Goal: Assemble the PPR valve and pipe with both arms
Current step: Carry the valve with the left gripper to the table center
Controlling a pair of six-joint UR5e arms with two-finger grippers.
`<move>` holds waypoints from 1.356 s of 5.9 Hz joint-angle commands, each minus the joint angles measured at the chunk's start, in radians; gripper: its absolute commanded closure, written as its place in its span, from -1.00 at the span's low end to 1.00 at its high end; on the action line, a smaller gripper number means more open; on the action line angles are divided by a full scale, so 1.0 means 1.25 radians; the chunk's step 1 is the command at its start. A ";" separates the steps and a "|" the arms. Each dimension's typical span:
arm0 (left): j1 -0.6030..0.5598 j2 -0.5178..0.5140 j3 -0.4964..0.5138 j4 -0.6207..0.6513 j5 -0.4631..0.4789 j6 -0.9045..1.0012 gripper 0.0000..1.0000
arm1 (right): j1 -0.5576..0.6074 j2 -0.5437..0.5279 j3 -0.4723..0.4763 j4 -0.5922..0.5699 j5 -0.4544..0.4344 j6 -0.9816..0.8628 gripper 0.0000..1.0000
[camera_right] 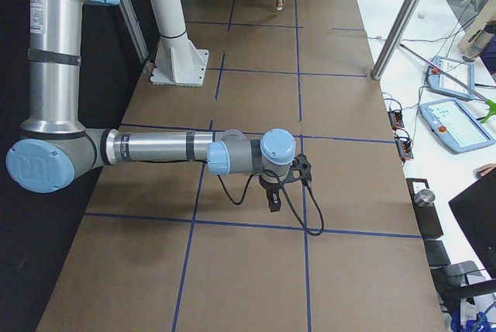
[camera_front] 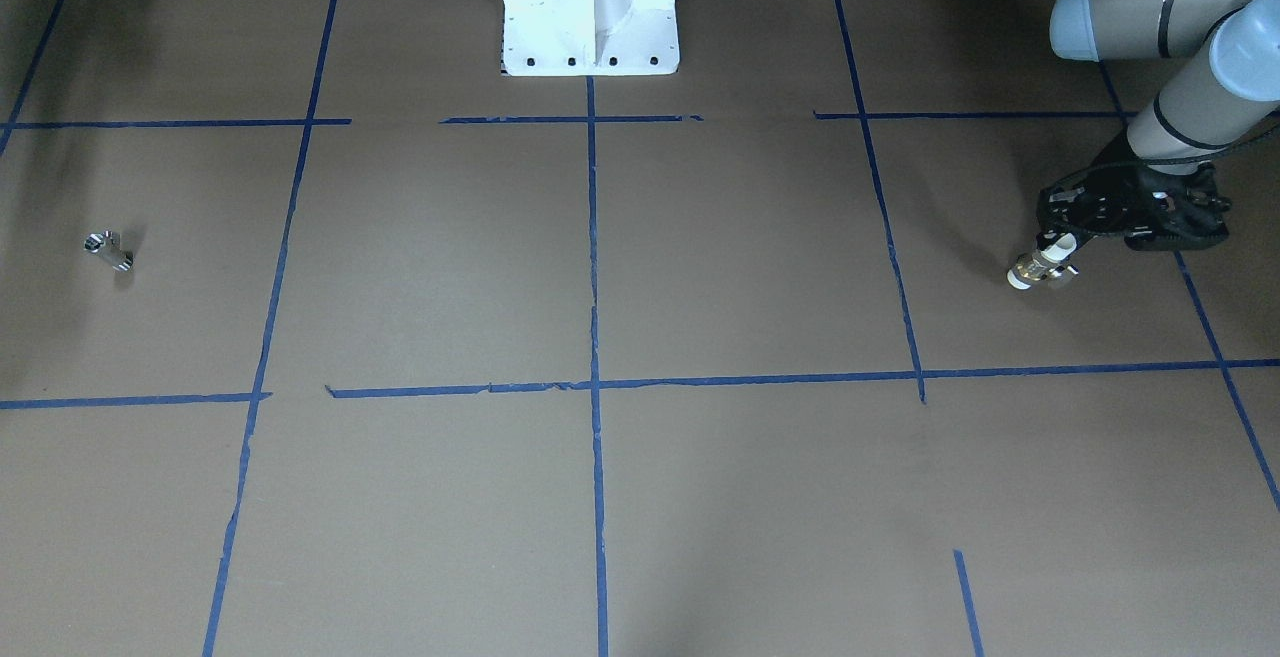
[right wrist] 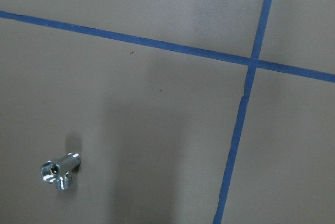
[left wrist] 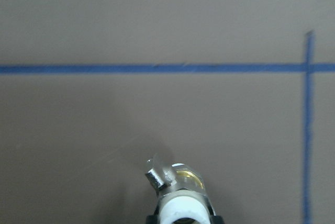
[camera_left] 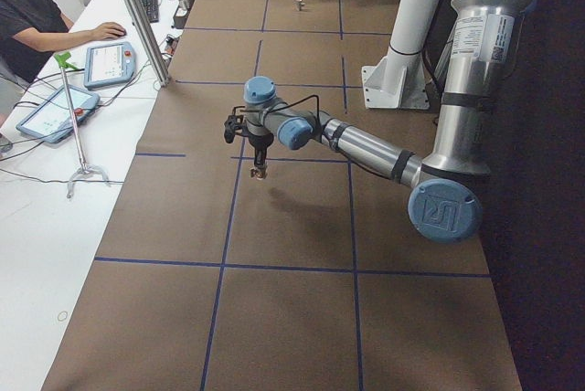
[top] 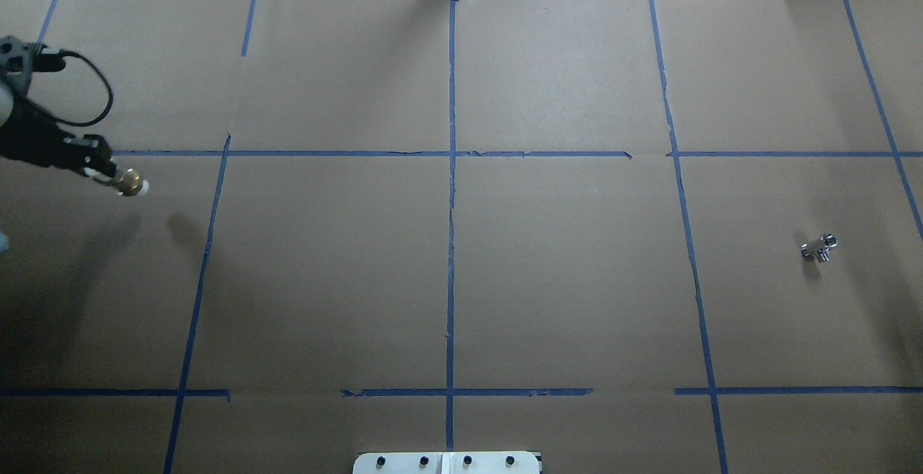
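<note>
My left gripper is shut on the PPR valve, a brass-and-white fitting, and holds it above the table at my far left. The valve also shows in the overhead view, the left side view and the left wrist view. The pipe, a small silver piece, lies on the brown table at my far right; the right wrist view shows it at lower left. My right gripper hangs above the table in the right side view only; I cannot tell whether it is open or shut.
The white pedestal stands at the middle of the robot's edge. Blue tape lines divide the brown paper. An operator sits at a side desk with tablets, and a metal pole stands at the table's edge.
</note>
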 commanded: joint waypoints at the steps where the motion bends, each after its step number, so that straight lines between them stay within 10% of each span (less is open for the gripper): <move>1: 0.088 -0.184 -0.012 0.109 0.000 -0.100 1.00 | 0.000 0.002 0.001 0.015 -0.001 0.000 -1.00; 4: 0.319 -0.380 0.042 0.131 0.143 -0.356 1.00 | -0.001 0.002 0.001 0.044 -0.001 0.000 -1.00; 8: 0.407 -0.604 0.237 0.238 0.237 -0.416 1.00 | -0.001 0.001 0.001 0.044 -0.001 -0.001 -1.00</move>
